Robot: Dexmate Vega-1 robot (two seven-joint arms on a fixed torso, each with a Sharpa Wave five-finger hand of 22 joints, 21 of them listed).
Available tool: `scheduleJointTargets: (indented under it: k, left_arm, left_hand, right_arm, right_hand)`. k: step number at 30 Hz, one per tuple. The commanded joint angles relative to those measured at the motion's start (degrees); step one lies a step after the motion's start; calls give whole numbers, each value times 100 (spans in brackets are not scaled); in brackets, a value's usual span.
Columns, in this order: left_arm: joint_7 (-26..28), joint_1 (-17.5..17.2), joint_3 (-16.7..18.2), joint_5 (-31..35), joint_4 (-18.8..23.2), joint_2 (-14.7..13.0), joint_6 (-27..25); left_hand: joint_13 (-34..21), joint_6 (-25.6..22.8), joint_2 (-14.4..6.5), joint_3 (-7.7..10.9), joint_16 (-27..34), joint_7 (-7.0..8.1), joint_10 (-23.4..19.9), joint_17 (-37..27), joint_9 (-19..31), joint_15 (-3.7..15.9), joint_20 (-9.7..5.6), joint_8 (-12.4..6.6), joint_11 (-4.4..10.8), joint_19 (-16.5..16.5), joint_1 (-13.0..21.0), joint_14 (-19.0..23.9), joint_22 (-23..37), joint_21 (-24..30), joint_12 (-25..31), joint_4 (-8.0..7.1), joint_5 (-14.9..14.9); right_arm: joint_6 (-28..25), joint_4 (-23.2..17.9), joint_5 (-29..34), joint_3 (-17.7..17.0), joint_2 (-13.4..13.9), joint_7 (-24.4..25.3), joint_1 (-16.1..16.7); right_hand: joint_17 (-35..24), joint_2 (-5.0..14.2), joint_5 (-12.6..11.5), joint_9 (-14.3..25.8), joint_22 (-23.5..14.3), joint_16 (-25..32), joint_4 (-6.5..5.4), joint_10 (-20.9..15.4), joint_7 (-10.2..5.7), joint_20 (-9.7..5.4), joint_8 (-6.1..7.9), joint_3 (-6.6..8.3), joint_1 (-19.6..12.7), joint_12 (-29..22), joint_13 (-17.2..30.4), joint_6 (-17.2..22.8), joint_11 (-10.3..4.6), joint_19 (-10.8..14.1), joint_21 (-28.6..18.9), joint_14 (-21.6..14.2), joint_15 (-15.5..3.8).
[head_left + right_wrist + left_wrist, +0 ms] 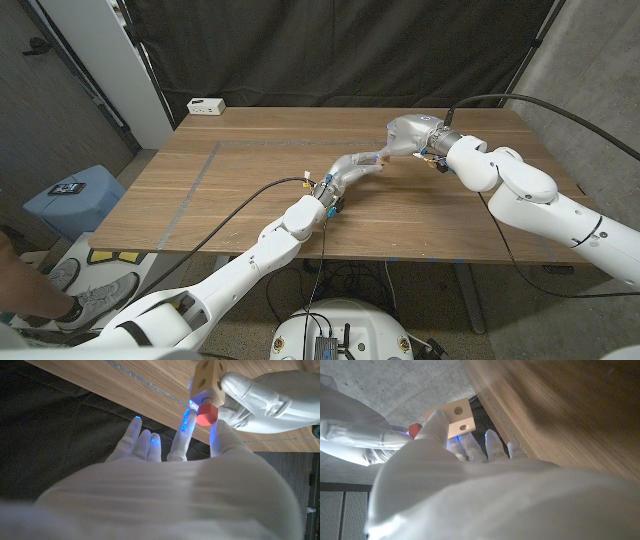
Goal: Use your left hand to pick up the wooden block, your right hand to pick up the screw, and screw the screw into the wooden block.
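Observation:
Above the middle of the wooden table [250, 205] my two hands meet. My left hand [358, 168] holds a pale wooden block [454, 417] with round holes in its face, gripped between thumb and fingers [436, 422]. The block [210, 380] also shows in the right wrist view, with my left hand [265, 397] wrapped round it. A screw with a red hexagonal head [206, 414] sits against one face of the block, pinched by the fingertips [186, 427] of my right hand [412, 133]. From the left wrist view the red head [415, 428] peeks out beside the block.
A white box [207, 105] lies at the table's far left corner. Grey tape lines [200, 175] run across the left half of the table. A blue stool [75, 195] and a person's shoe [85, 300] are on the floor to the left.

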State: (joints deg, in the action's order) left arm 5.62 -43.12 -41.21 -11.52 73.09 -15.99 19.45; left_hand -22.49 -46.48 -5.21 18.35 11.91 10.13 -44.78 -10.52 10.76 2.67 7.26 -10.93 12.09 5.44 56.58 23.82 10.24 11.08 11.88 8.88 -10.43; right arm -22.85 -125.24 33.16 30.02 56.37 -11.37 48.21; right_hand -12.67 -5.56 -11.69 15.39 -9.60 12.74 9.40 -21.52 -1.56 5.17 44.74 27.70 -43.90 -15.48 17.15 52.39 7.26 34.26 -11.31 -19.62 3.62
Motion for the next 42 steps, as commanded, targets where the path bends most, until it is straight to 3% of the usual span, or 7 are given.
scheduleJointTargets:
  k: [1,19,25,35,42]
  left_arm:
    - [31,-64,11,15,95,-39,-14]
    - [54,-148,31,18,235,-102,-45]
    - [38,-150,33,13,247,-112,-46]
    - [5,-135,31,1,228,-111,-37]
    - [9,-140,38,-10,227,-106,-41]
  left_hand:
    - [-5,-44,-58,65,13,-12,-43,-16,11,376,50,-43,23,13,18,2,18,57,32,-5,-38]
    - [-7,-42,-64,75,14,-15,-29,-15,11,373,40,-42,17,23,12,13,18,60,27,-7,-40]
    - [-8,-38,-67,81,9,-18,-26,-13,11,367,43,-40,17,26,15,6,18,61,27,-6,-41]
    - [-9,-28,-74,87,12,-22,-28,-14,11,363,52,-36,14,28,13,14,18,61,28,-7,-41]
    - [-10,-27,-74,91,11,-20,-28,-13,11,375,57,-36,15,31,7,16,18,62,29,-10,-42]
  right_arm:
    - [-118,-39,150,79,-51,60,18]
    - [-324,-61,485,274,-196,-68,-47]
    - [-449,-37,629,341,-301,-45,-54]
    - [-509,-18,739,319,-356,148,29]
    - [-510,25,721,307,-398,223,59]
  right_hand:
    - [-31,-9,20,-18,-20,47,-15,-89,-5,-15,53,42,-54,-49,14,105,-35,78,-39,-85,-34]
    - [-50,-41,47,-39,-21,62,-76,-202,22,-37,150,-35,76,-69,-11,333,-45,134,-29,-146,-60]
    - [-60,-59,55,-86,-23,89,-115,-324,69,-51,218,-93,194,-99,-30,549,-73,199,-36,-240,-97]
    - [-61,2,34,-195,-24,146,-84,-612,51,-93,405,-120,178,-174,-75,1164,-162,331,-42,-447,-182]
    - [-59,54,20,-290,-24,168,-72,-749,44,-119,455,-118,150,-204,-104,1461,-186,388,-41,-538,-210]
